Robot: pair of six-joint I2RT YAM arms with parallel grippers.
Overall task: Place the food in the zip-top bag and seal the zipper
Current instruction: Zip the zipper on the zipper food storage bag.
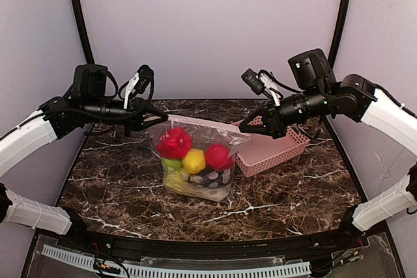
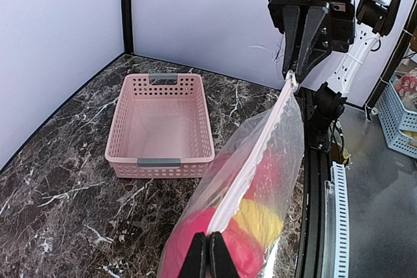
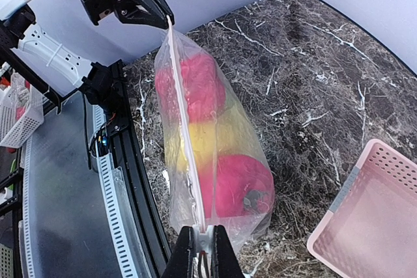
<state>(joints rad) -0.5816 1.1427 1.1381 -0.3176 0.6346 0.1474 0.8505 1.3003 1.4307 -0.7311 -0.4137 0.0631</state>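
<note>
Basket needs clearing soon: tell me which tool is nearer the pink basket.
Right. The right tool grips the bag at the end beside the basket; the left tool holds its far end.

You have bright, even, diffuse light in all three views. Shadows on the dark marble-patterned tabletop [image 1: 117, 180] are soft. Just ahead of the left tool [image 2: 208, 253] and the right tool [image 3: 202, 247], the clear dotted plastic bag [image 1: 228, 138] shows a hazy sheen. The nearest fingertips look slightly soft.

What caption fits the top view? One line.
Left gripper and right gripper hold the zipper taut across the filled zip-top bag.
</note>
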